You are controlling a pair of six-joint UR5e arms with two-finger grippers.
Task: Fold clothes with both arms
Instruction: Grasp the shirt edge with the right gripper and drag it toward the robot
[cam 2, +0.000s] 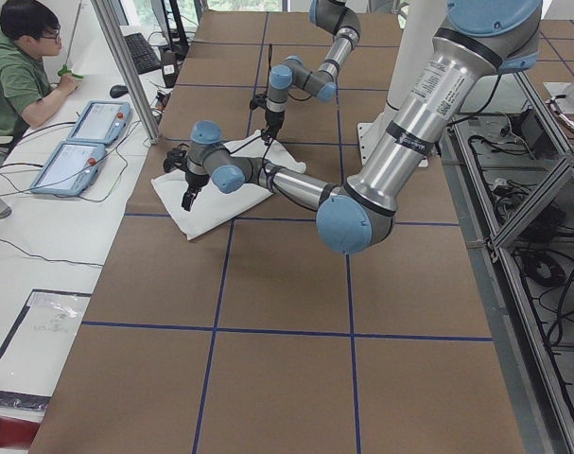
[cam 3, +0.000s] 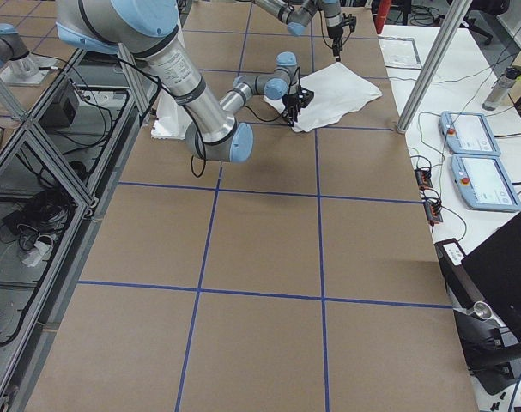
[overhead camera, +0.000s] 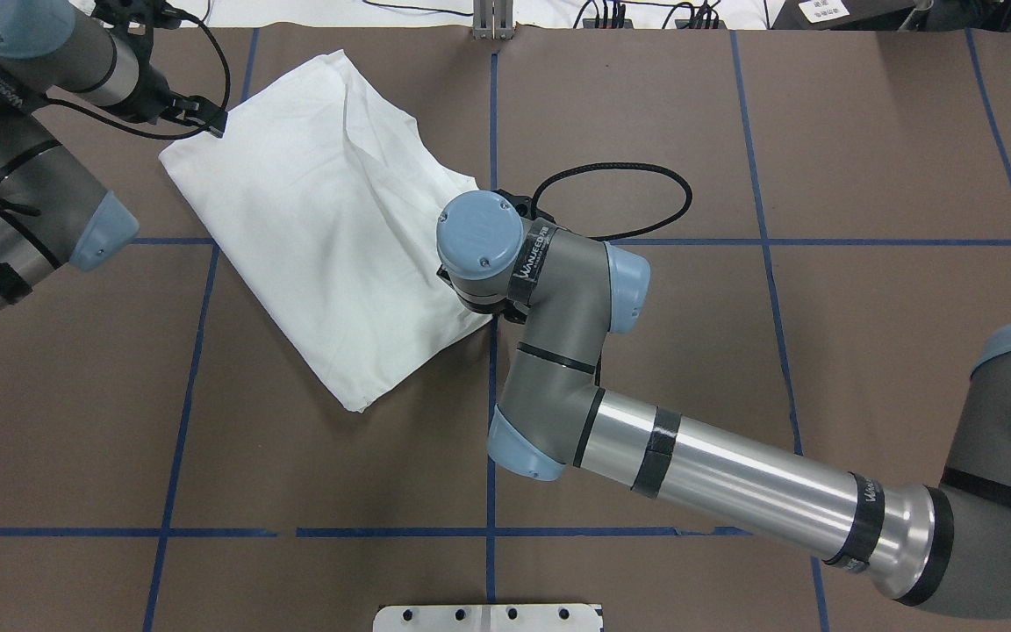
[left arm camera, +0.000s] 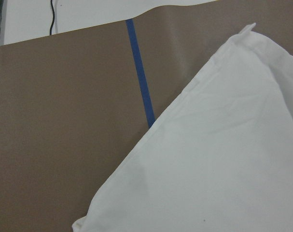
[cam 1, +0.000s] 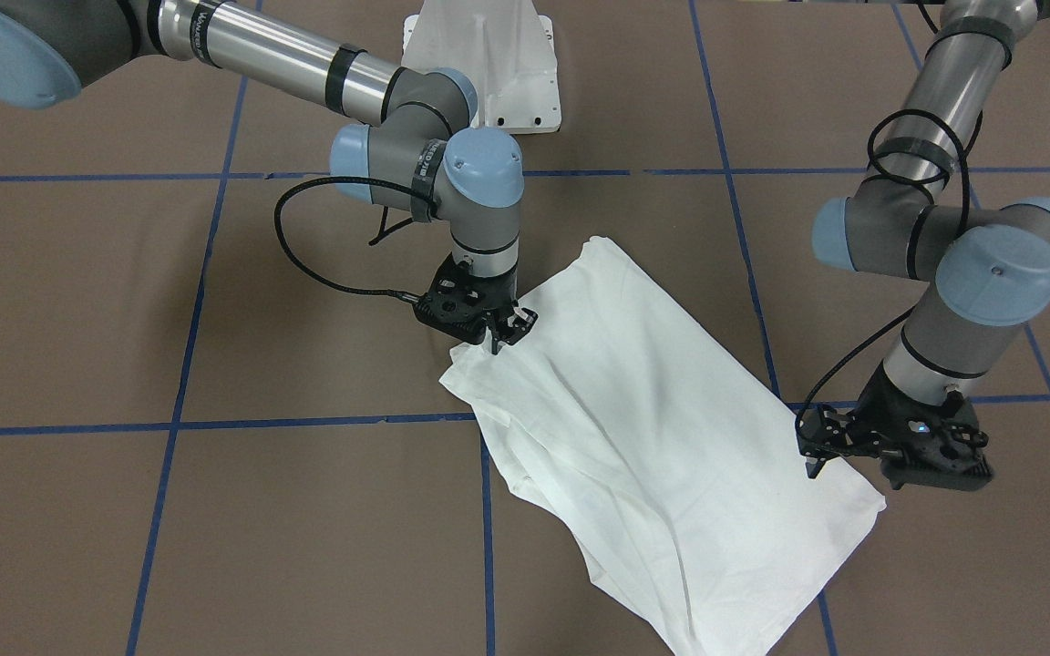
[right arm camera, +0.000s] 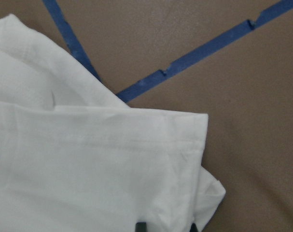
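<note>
Lying folded into a rumpled oblong, a large white T-shirt (overhead camera: 321,219) rests askew on the brown paper-covered table (overhead camera: 734,351), near its far edge in the left half, across blue tape lines (overhead camera: 490,439). The right arm's black two-finger gripper (cam 1: 509,333) hangs at the shirt corner nearest the table's middle, fingers slightly parted above the cloth. The left arm's black gripper (cam 1: 812,453) hovers beside the shirt's outer edge; it is parted wide.

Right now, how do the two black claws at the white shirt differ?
The right gripper points straight down onto the shirt; the left gripper hovers slightly tilted at the opposite edge. The right gripper's fingers show apart in its wrist view; the left's are wide open. Both are black and sit at the shirt's edges.
</note>
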